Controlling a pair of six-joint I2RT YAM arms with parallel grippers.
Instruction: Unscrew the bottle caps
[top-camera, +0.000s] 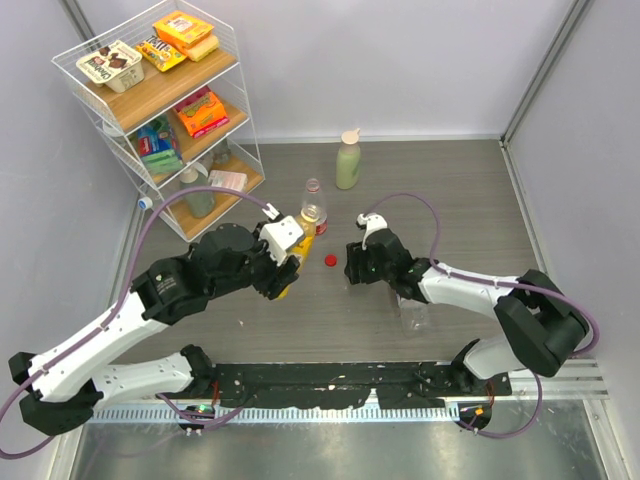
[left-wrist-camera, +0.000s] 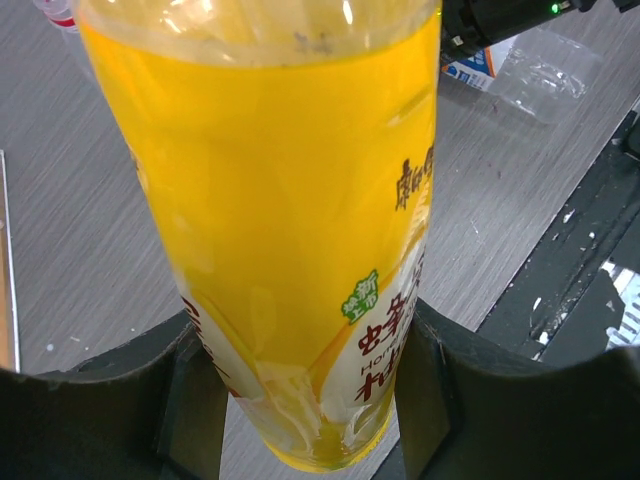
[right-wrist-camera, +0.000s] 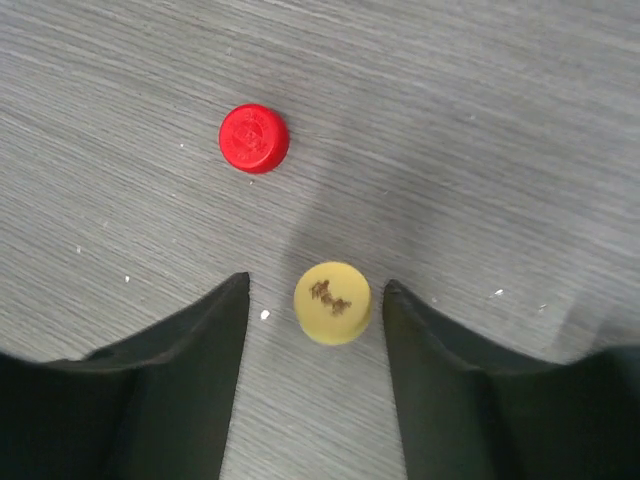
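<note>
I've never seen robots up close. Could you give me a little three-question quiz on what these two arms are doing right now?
1. Pick one: the left gripper grips A) the yellow bottle, B) a spoon, C) nothing.
2. True or false: the right gripper is open, with the yellow cap lying between its fingers.
3. What colour is the second loose cap?

Key: 1 A; 2 true; 3 red.
</note>
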